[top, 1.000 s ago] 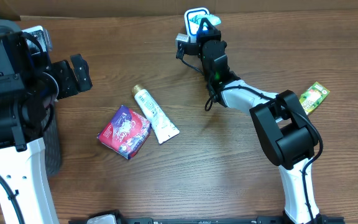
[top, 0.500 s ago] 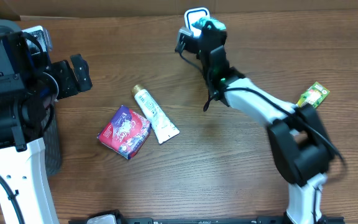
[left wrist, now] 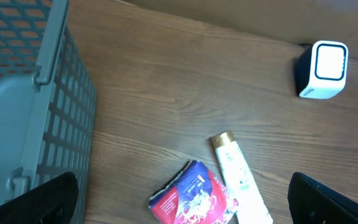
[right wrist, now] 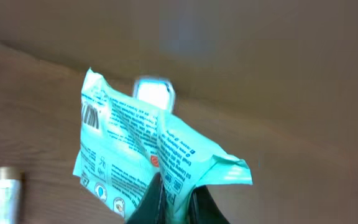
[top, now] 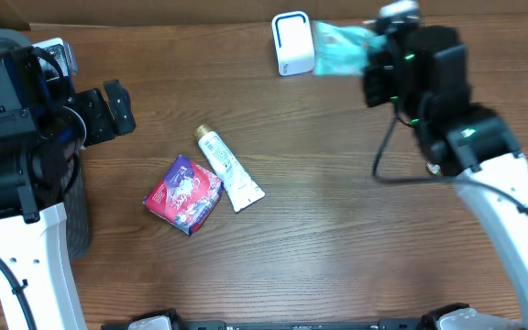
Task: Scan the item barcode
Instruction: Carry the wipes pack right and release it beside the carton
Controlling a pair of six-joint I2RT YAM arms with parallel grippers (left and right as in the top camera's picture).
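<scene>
The white scanner [top: 291, 43] with a blue-outlined face stands at the table's far edge; it also shows in the left wrist view [left wrist: 323, 68] and, blurred, in the right wrist view [right wrist: 153, 91]. My right gripper [top: 374, 62] is shut on a teal packet [top: 342, 48], held in the air just right of the scanner. In the right wrist view the packet [right wrist: 142, 155] hangs crumpled from my right gripper [right wrist: 176, 198], its printed side towards the camera and a barcode at its upper left. My left gripper [top: 108, 110] stands open and empty at the left [left wrist: 185, 202].
A red and blue pouch [top: 183, 192] [left wrist: 194, 199] and a white tube with a gold cap [top: 229, 168] [left wrist: 238, 177] lie left of centre. A grey mesh basket [top: 79, 215] [left wrist: 23, 106] stands at the left edge.
My right arm has swung to the right, carrying the teal packet from in front of the scanner to its right side. The left arm has not moved.
</scene>
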